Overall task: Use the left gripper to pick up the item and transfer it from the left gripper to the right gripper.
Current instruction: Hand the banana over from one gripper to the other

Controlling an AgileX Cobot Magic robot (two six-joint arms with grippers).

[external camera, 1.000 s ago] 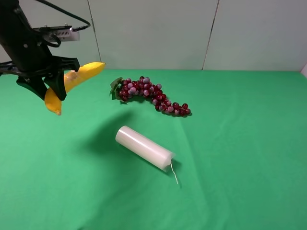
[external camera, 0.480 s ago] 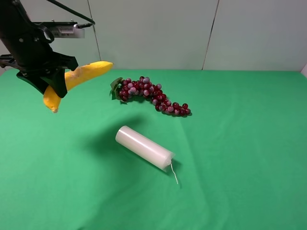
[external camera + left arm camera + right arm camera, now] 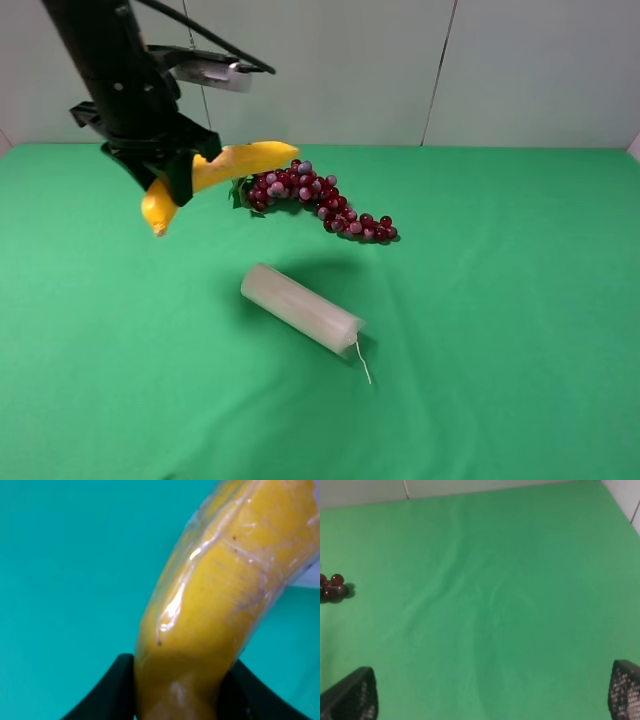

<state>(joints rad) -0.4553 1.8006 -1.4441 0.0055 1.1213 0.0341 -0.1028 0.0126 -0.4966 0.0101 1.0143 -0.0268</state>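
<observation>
The curved yellow banana [image 3: 225, 165] is up in the air, over the back left part of the green cloth table [image 3: 500, 350]. The black two-fingered left gripper [image 3: 178, 182] has it. The two fingers are closed tight on the banana, one on each side, a little below its middle. In the left wrist view the black fingers [image 3: 112, 690] press on both sides of the yellow skin. The skin looks shiny there, as if a clear film lies over it.

The banana is tilted. Its lower tip hangs down on the left. Its upper tip points right, toward the dark red bunch of grapes [image 3: 318, 203]. From the high camera the upper tip sits past the green leafy end of the bunch, at the back edge of the grapes. I cannot tell if they touch.

The grapes lie on the cloth near the back, close to the grey wall. The white plastic-wrapped roll [image 3: 300, 308] lies on its side near the middle of the cloth, in front of the grapes and apart from them. A thin thread [image 3: 364, 365] sticks out of its right end. Both sit lower than the banana.

The black right gripper [image 3: 487, 695] shows only in the right wrist view. Its two fingers are wide apart and hold nothing. Under it is bare green cloth, with a few grapes at the edge.
</observation>
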